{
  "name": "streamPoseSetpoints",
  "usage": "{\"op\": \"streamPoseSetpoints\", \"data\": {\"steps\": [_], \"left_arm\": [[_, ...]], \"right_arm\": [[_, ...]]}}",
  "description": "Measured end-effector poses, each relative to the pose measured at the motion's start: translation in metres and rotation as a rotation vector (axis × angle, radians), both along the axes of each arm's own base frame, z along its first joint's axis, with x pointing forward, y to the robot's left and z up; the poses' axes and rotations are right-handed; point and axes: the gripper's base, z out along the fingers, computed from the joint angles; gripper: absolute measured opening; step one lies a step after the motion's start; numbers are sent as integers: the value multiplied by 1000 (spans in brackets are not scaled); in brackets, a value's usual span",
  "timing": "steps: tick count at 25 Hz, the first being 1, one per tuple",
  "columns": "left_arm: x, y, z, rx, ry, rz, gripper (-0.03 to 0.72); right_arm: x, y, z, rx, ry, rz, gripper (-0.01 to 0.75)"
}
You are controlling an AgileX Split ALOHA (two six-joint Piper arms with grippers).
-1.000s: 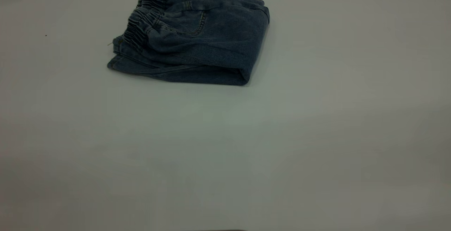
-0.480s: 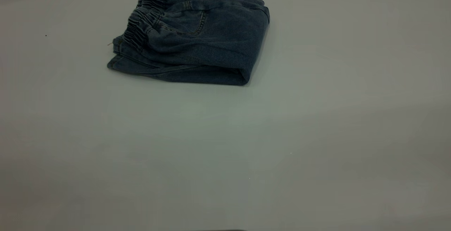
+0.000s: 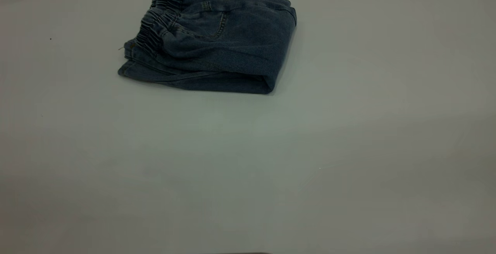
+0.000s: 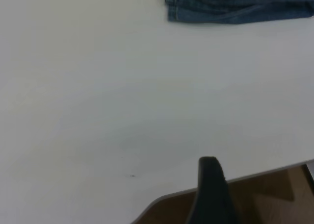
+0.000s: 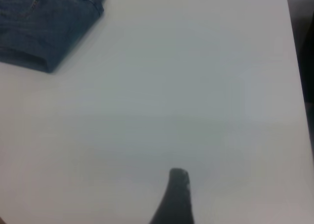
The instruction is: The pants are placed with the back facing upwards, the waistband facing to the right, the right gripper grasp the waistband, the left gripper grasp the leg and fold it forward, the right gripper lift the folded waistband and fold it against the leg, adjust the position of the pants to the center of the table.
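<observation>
You're looking at the pants (image 3: 209, 42) already sitting in a folded bundle, so both folds are done as far as I can judge. The waistband (image 3: 157, 27) is lying on top, doubled over toward the exterior view's left, with the leg hems poking out underneath it. The printed leg isn't showing anywhere; it's probably tucked inside.

The bundle is resting toward the far edge of the tabletop (image 3: 248, 161), a bit left of middle in the exterior view, so I'd say you're now facing the last step: nudging it to the centre.

Neither arm is showing in the exterior view. The left gripper (image 4: 212, 185) is hanging back by the near edge of the tabletop, well apart from the denim, and the right gripper (image 5: 176, 197) is sitting well apart too. Only one dark finger is showing in each wrist view, so I can't tell whether either set of jaws is spread or pressed together.

Next move is calling for reaching in and dragging the whole stack toward you without letting the layers slide open.
</observation>
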Motion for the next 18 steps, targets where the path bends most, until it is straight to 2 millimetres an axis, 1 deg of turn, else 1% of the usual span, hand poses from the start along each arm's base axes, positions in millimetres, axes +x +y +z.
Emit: {"op": "streamPoseSetpoints", "data": {"steps": [6, 12, 18], "left_arm": [[0, 0, 0, -5, 0, 5, 455], [1, 8, -1, -34, 10, 120, 455], [1, 9, -1, -44, 9, 141, 455]], "right_arm": [[0, 0, 0, 0, 0, 0, 584], [0, 0, 0, 0, 0, 0, 584], [0, 0, 0, 0, 0, 0, 584]]}}
